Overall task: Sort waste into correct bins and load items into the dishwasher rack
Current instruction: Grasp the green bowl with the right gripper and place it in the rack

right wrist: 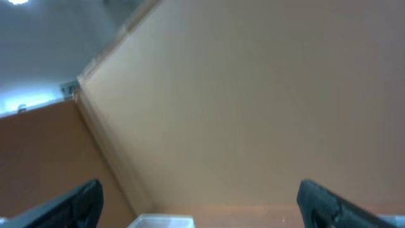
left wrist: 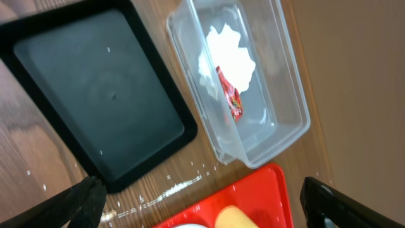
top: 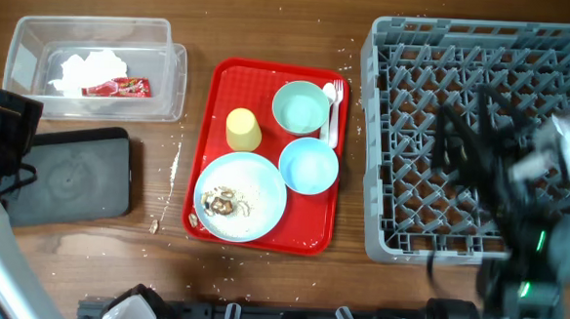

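Your left hand is spread wide and holds nothing. Your right hand is wide and empty too. Closest to you, the big blue plate sits on the red tray with food scraps on it. It looks stiff and slippy, so pinch its rim and keep it flat. Behind it, the yellow cup looks light; pinch its side. Farther back, the thin white fork lies just beside the green bowl.

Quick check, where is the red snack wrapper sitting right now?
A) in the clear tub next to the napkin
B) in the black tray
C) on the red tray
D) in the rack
A: the red snack wrapper lies inside the clear tub, touching the white napkin.
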Motion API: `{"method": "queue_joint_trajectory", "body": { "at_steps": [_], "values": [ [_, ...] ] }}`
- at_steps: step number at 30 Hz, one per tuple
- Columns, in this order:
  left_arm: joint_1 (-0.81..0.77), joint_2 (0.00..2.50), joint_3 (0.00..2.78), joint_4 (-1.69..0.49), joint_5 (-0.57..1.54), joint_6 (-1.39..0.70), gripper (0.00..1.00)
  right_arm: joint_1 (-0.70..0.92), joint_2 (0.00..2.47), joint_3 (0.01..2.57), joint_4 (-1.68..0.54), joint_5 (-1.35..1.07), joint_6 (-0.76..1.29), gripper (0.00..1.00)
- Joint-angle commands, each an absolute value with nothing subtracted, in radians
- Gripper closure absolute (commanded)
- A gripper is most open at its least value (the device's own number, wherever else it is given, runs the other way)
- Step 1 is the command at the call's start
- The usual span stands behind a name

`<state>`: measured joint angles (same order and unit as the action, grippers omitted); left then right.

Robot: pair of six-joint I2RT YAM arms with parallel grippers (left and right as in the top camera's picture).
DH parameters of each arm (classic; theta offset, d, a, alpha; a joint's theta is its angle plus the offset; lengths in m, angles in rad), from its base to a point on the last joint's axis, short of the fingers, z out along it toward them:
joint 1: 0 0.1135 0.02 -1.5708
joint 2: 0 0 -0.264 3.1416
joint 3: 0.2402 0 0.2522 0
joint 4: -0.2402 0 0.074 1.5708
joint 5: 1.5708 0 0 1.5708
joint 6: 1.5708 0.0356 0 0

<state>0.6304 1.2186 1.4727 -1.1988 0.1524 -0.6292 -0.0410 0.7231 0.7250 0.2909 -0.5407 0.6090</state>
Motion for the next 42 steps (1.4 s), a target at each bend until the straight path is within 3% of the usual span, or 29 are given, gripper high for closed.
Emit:
{"method": "queue_joint_trajectory", "body": {
  "at_steps": [1,5,8,12,18,20,21,29,31,37,38,40,42],
  "values": [
    [0.633,1.219,1.472,-1.198,0.152,-0.613,0.0,-0.042,1.043,1.09,0.034,-0.828,0.389,0.0],
    [0.633,1.219,1.472,-1.198,0.152,-0.613,0.0,0.092,1.384,1.48,-0.307,-0.801,0.206,0.01],
    [0.633,1.219,1.472,-1.198,0.152,-0.613,0.0,0.323,1.638,1.723,-0.552,-0.463,0.104,0.0],
    [0.633,1.219,1.472,-1.198,0.152,-0.613,0.0,0.492,1.866,1.821,-0.707,-0.224,0.041,0.01],
    [0.633,1.219,1.472,-1.198,0.152,-0.613,0.0,0.547,2.065,1.814,-0.726,-0.308,0.097,0.0],
    [0.633,1.219,1.472,-1.198,0.152,-0.613,0.0,0.547,2.107,1.807,-0.702,-0.214,0.223,0.21],
    [0.633,1.219,1.472,-1.198,0.152,-0.613,0.0,0.547,2.132,1.807,-0.704,-0.131,0.347,0.25],
    [0.633,1.219,1.472,-1.198,0.152,-0.613,0.0,0.628,2.267,1.807,-0.747,0.144,0.661,0.34],
    [0.633,1.219,1.472,-1.198,0.152,-0.613,0.0,0.632,2.277,1.807,-0.751,0.149,0.662,0.4],
    [0.633,1.219,1.472,-1.198,0.152,-0.613,0.0,0.632,2.267,1.814,-0.767,0.081,0.611,0.82],
    [0.633,1.219,1.472,-1.198,0.152,-0.613,0.0,0.632,2.249,1.819,-0.772,0.064,0.586,0.83],
    [0.633,1.219,1.472,-1.198,0.152,-0.613,0.0,0.628,2.173,1.833,-0.795,0.015,0.519,0.96],
    [0.633,1.219,1.472,-1.198,0.152,-0.613,0.0,0.618,2.081,1.834,-0.798,-0.043,0.461,0.96]
  ]
}}
